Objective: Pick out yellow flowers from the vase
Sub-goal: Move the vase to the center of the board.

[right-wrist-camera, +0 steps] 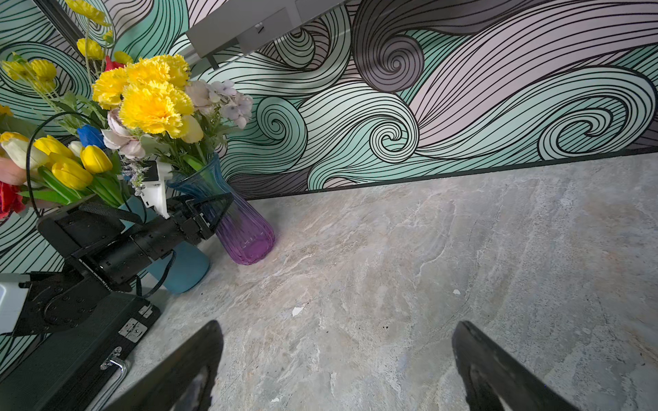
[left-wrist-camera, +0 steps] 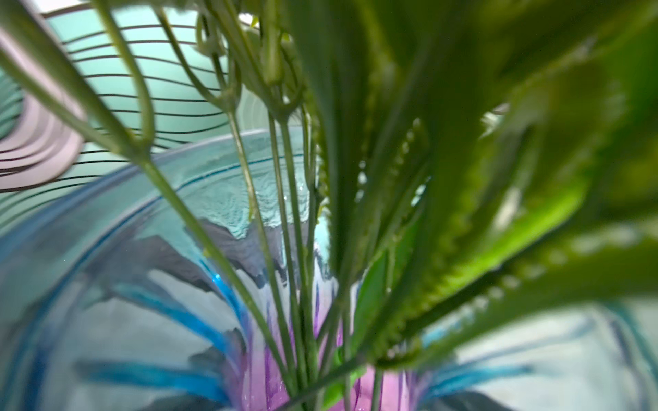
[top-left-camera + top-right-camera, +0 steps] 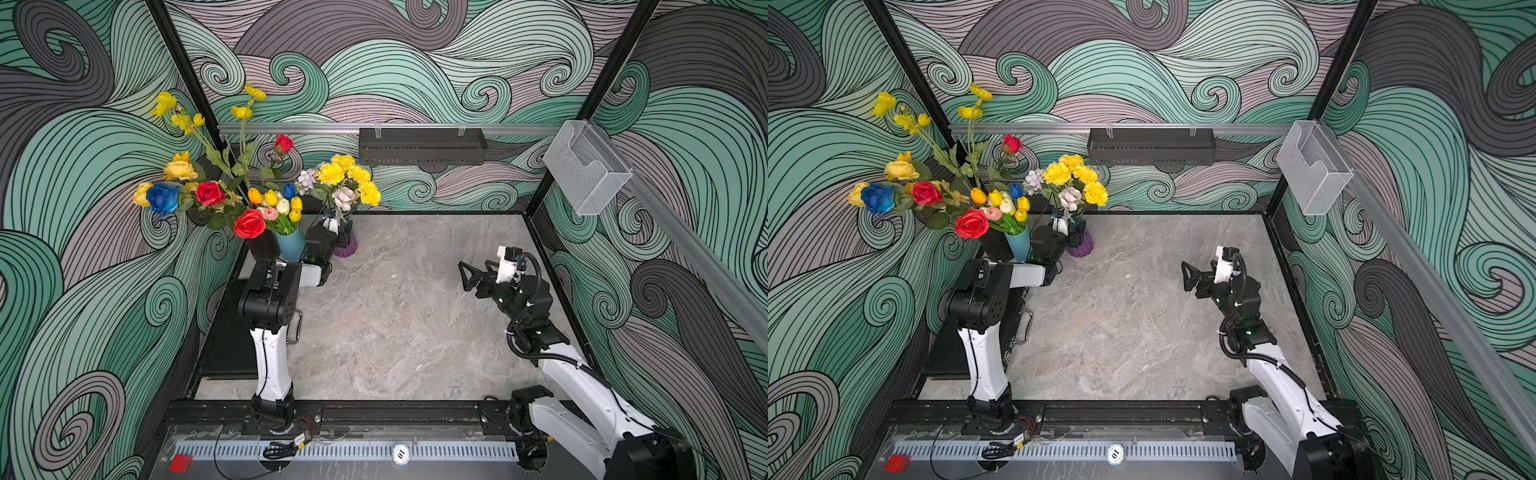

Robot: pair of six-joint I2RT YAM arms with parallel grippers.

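The ribbed blue-to-purple glass vase (image 1: 249, 238) stands upright near the far left corner of the grey marbled table (image 1: 427, 267). The ruffled yellow pom-pom flowers (image 1: 153, 103) bunch at the top of that vase. Your left gripper (image 1: 222, 203) sits at the vase's narrow neck. Its near finger crosses the glass, and it is clamped on the vase. In the left wrist view the thin green stems (image 2: 285, 249) crowd down into the throat together with broad green leaves (image 2: 463, 231). I judge you should steady the vase here and draw one yellow stem straight up along its own line. Grip the stem, not the petals; a sideways pull would likely tip the glass.

Around it, the black hard case with a metal handle (image 1: 71, 356) lies along the table's left edge beside your left arm. The teal vase of small tulips (image 1: 188, 270) and, in a top view, the black vase of roses (image 3: 264, 245) stand just beside, with more yellow among them. Pale lilac blooms (image 1: 231, 101) share the glass vase and may lift with the yellow ones. Your right gripper (image 1: 336, 338) hangs over the table's right side, well apart, jaws wide.
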